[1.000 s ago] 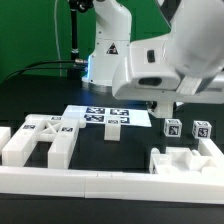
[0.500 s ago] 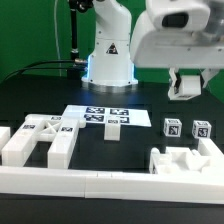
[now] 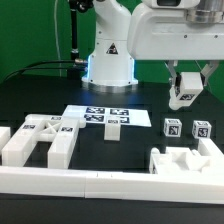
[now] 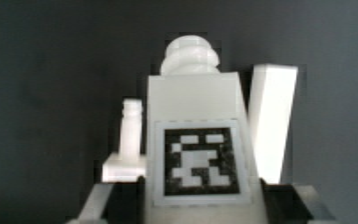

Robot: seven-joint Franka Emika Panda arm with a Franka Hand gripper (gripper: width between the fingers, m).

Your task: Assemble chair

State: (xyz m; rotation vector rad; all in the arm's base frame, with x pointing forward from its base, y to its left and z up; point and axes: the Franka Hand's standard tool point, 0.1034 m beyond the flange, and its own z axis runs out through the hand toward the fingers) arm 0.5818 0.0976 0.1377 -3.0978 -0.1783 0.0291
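In the exterior view the jaws, just risen from the table (image 3: pixel 40 95), grip a tagged leg (image 3: pixel 185 97) high to the exterior view's right of the marker board (image 3: pixel 98 117), so the pick looks done; the wrist view shows the leg (image 4: pixel 194 120) clamped.

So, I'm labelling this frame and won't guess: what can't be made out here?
- Exterior view: the hand holds a tagged white part; its full shape is too small to tell.
- Exterior view: the arm is cut off by the top edge.
- Exterior view: the low white wall in front hides the bases of the white pieces behind it.
- Wrist view: the held part fills the middle of the blurred picture, hiding part of the table.
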